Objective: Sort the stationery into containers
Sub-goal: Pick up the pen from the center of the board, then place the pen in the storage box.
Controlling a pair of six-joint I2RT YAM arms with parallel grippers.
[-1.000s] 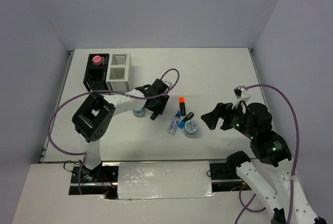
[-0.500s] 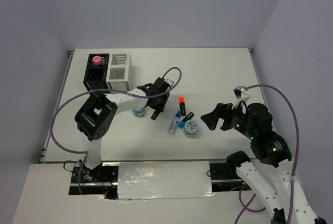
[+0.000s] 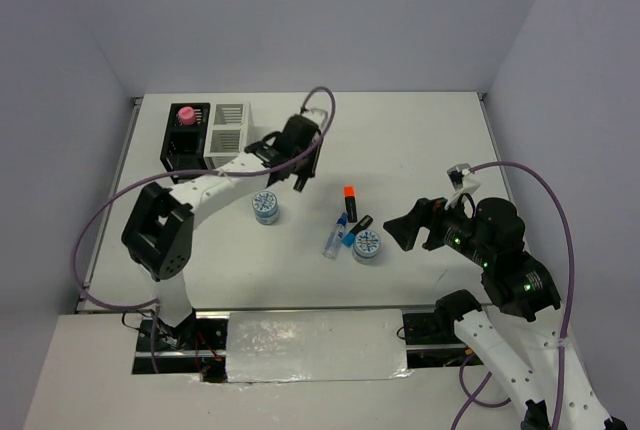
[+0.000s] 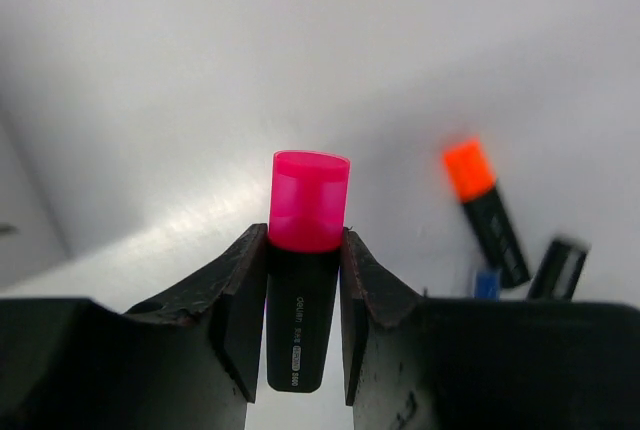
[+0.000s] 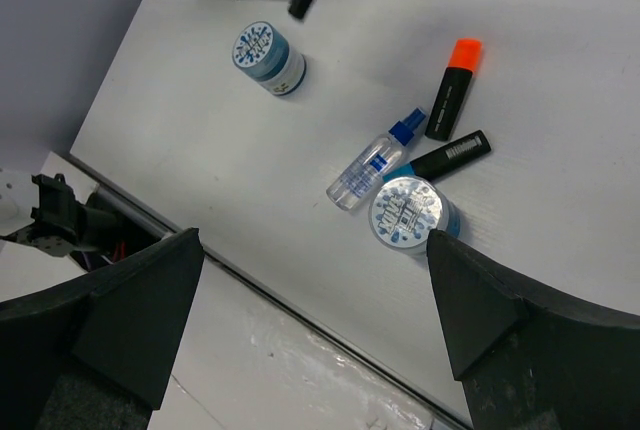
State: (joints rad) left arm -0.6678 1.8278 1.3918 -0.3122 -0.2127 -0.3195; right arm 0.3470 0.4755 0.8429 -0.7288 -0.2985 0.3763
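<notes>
Pink highlighter (image 4: 305, 280) sits clamped cap-forward between the left fingers (image 4: 232, 295), lifted off the counter (image 3: 420, 140) just right of the white box (image 3: 230, 128), likely for dropping in. Right fingers (image 5: 140, 310) hang spread, empty, far right of that box. A second ago the left arm was nearer, beside the tin (image 3: 266, 206)

We see a black highlighter with pink cap (image 4: 305, 270), an orange-capped black highlighter (image 5: 452, 90) just beside the clear blue-capped tube (image 5: 375, 162), and a round light-blue tin (image 5: 408, 212) with a blue-on-white patterned lid, also beside that tube.
</notes>
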